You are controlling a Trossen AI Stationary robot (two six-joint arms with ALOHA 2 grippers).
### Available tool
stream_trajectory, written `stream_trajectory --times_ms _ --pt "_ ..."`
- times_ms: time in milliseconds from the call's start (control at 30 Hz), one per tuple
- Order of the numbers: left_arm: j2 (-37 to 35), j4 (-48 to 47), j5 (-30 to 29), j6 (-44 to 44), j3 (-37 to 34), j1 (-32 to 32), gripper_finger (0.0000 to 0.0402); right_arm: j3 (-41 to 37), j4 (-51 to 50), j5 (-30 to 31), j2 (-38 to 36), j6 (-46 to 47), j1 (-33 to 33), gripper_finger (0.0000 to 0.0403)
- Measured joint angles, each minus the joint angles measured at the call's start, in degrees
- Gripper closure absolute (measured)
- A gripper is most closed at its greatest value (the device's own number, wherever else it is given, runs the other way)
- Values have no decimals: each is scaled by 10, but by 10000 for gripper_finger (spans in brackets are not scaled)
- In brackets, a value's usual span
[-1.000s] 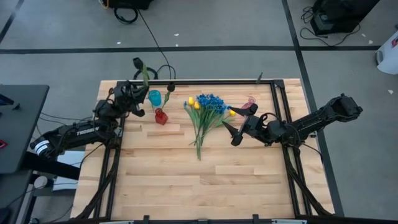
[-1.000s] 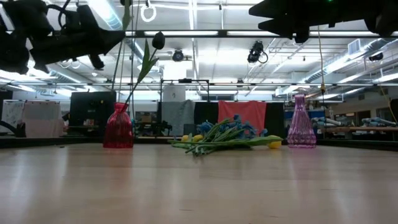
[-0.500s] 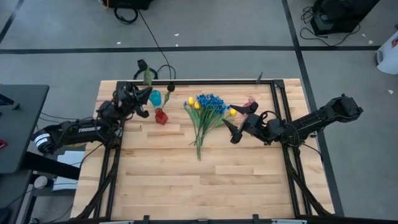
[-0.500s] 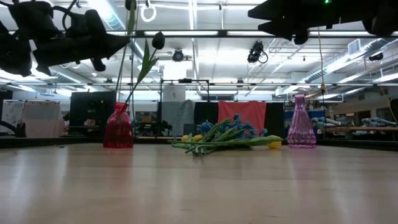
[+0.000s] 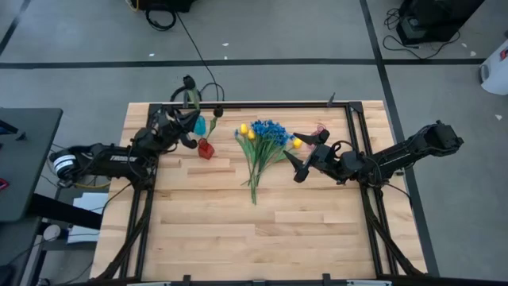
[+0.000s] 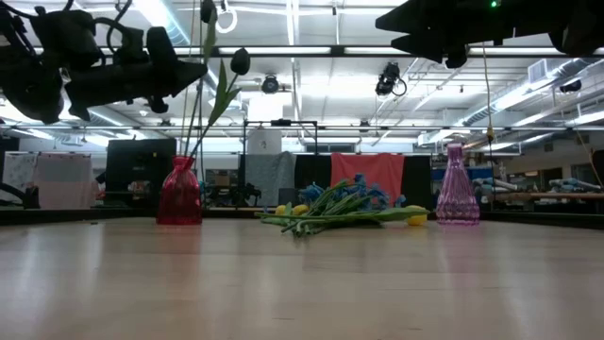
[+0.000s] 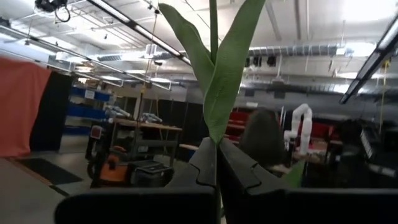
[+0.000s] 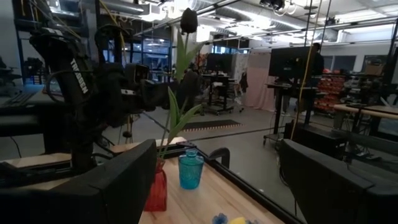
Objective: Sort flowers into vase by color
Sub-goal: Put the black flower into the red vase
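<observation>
Left gripper (image 5: 184, 129), at ten o'clock, has its fingers clamped on a dark tulip (image 5: 188, 82) stem, upright over the red vase (image 5: 205, 148) for insertion. Right gripper (image 5: 305, 156) waits, fingers spread, beside the flowers (image 5: 263, 143) on the counter (image 5: 254, 230).

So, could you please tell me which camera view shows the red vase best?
The low view: the red vase stands side-on in full, with stems rising from its neck. The high view shows it only from above, small, beside the left end effector. The right wrist view catches it partly, behind a finger. The left wrist view misses it.
</observation>
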Motion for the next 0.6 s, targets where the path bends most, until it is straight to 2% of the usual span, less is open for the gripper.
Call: stream_trajectory --times_ms 333,600 --pt "23 7 -49 54 -2 -51 396 0 -14 -1 0 17 3 56" --pt "23 23 -70 57 -50 -60 396 0 -14 -1 0 26 3 56"
